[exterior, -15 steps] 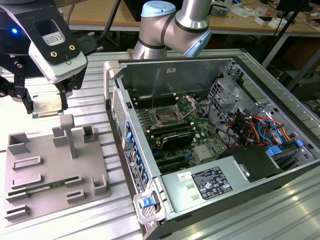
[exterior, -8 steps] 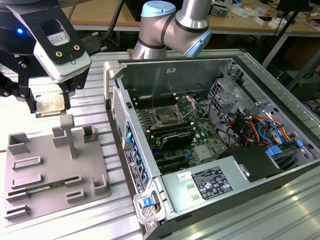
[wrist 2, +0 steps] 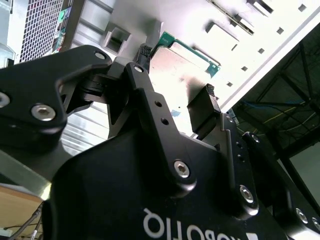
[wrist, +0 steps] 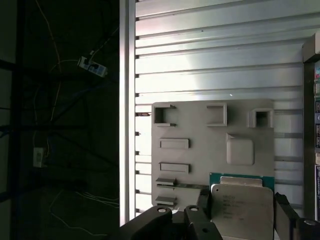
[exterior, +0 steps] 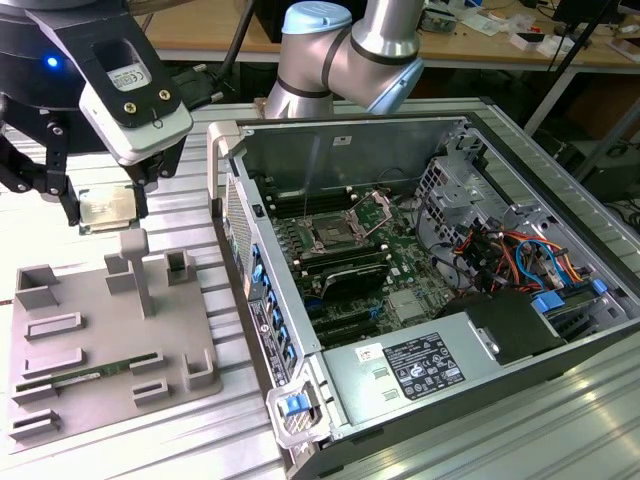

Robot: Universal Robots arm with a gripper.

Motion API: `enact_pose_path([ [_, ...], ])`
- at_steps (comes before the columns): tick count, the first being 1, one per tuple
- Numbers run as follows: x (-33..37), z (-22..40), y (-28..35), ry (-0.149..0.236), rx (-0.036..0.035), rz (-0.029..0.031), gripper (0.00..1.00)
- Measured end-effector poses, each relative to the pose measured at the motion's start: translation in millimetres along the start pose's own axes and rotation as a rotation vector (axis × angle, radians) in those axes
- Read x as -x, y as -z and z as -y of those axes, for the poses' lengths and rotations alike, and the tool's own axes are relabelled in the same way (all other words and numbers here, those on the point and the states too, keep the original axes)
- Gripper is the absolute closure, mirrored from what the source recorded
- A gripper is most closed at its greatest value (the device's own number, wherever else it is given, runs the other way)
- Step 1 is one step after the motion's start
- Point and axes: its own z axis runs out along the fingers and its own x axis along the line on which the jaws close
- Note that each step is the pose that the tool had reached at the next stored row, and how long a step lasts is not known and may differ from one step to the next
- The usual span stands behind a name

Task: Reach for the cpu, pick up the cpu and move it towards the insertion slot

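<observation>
One chip in hand: gripper (exterior: 108, 192) is clamped on the cpu (exterior: 105, 210), with a finger (wrist 2: 202, 107) on each of two opposite edges. Both wrist views agree; the pale metal face sits squarely between the black pads (wrist: 202, 200).

Position, all referenced to the insertion slot (exterior: 335, 235):
- cpu is well apart from it, off toward the exterior view's left and slightly nearer the front.
- computer case wall (exterior: 240, 215) stands between the slot and the chip, so the chip is outside the case.
- grey fixture plate (exterior: 100, 330) is also on that far side of the wall. The chip hangs near the plate's back edge, beside a tall post (exterior: 132, 262). It looks lifted clear of the plate, not resting on it.
- slot itself sits low on the board inside the case, metal frame visible. I can't tell from here whether the frame is latched.

Orientation: chip is held flat, metal face up toward the wrist (wrist: 242, 212), green edge (wrist 2: 192, 52) showing past the lid. It's near enough square, so no real long axis to worry about. What matters is the offset, which runs sideways across the case wall and then down onto the board.

Judgement: pick looks done and the grip looks even. The transfer toward the slot has barely covered any ground.
</observation>
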Motion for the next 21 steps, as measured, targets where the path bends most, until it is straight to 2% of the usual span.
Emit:
enact_pose_path([
  [21, 13.8, 0.2, -0.1, 0.0, 0.0001, 0.0, 0.45],
])
